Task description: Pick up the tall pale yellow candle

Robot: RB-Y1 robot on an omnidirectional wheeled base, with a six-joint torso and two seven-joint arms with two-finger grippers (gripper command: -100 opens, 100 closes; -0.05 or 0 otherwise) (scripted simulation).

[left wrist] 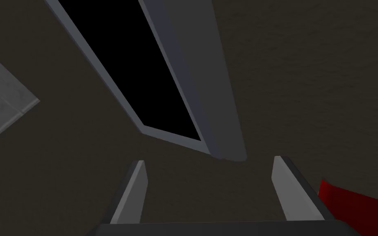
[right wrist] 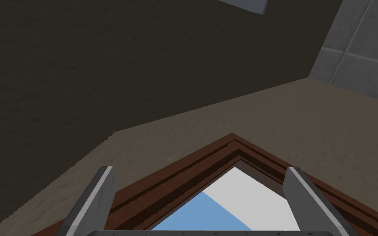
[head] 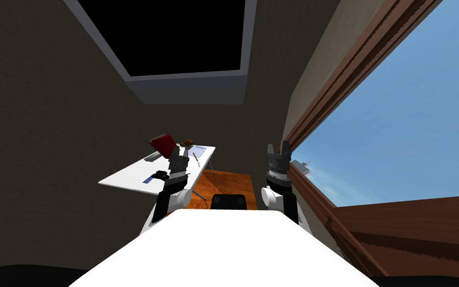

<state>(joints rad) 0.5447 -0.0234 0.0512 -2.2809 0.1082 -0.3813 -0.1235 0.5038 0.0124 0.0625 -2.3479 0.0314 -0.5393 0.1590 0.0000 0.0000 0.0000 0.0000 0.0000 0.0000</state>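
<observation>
**Operator:** Left gripper [left wrist: 209, 160], pose and state?

**Technician:** The forearm stands upright over the white table [head: 129, 178], just beside a red object [head: 162, 144]. Its fingers are spread wide and hold nothing.

**Operator:** Right gripper [right wrist: 199, 168]?

**Technician:** The forearm is raised beside the brown window frame [head: 348, 74]. Its fingers are wide apart and empty.

**Operator:** Candle position?

**Technician:** Cannot tell. The items at the table's far end are too small to identify.

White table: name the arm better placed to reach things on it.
Left. The left gripper, open, is raised at the white table; the right gripper, open, is over by the window.
</observation>
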